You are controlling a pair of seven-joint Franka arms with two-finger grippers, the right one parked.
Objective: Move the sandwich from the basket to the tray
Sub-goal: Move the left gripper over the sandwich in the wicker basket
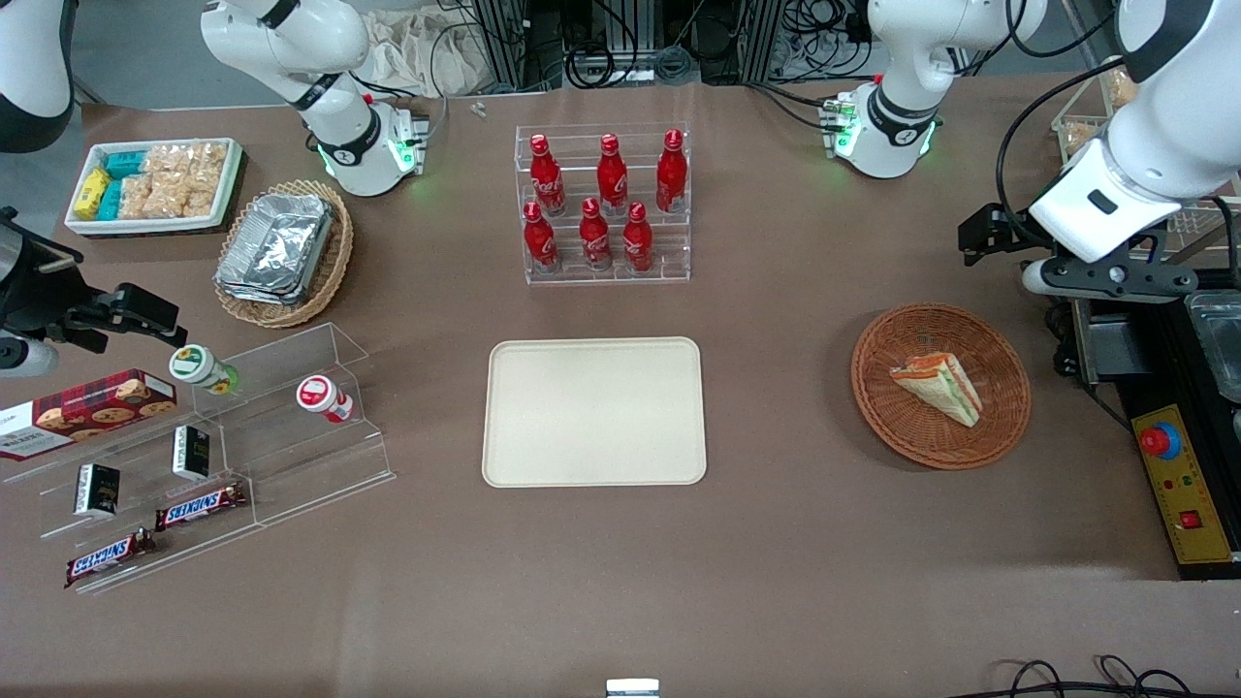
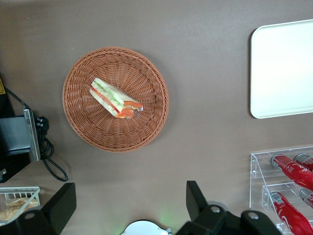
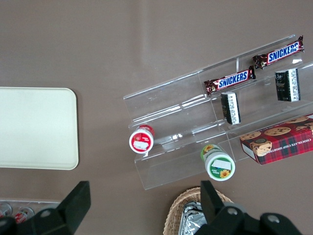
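The sandwich [image 1: 938,386] [image 2: 115,98], a pale wedge with orange and green layers, lies in the round reddish-brown wicker basket [image 1: 1004,407] [image 2: 146,129] toward the working arm's end of the table. The cream tray [image 1: 593,411] [image 2: 281,68] sits bare near the table's middle, beside the basket. My gripper [image 1: 984,236] [image 2: 128,203] hangs well above the table, a little farther from the front camera than the basket. It is open, with nothing between its black fingers [image 2: 195,198].
A clear rack of red cola bottles [image 1: 606,206] [image 2: 288,171] stands farther from the front camera than the tray. A control box with a red button [image 1: 1178,480] edges the table beside the basket. Snack shelves [image 1: 194,456] and a foil-container basket [image 1: 283,252] lie toward the parked arm's end.
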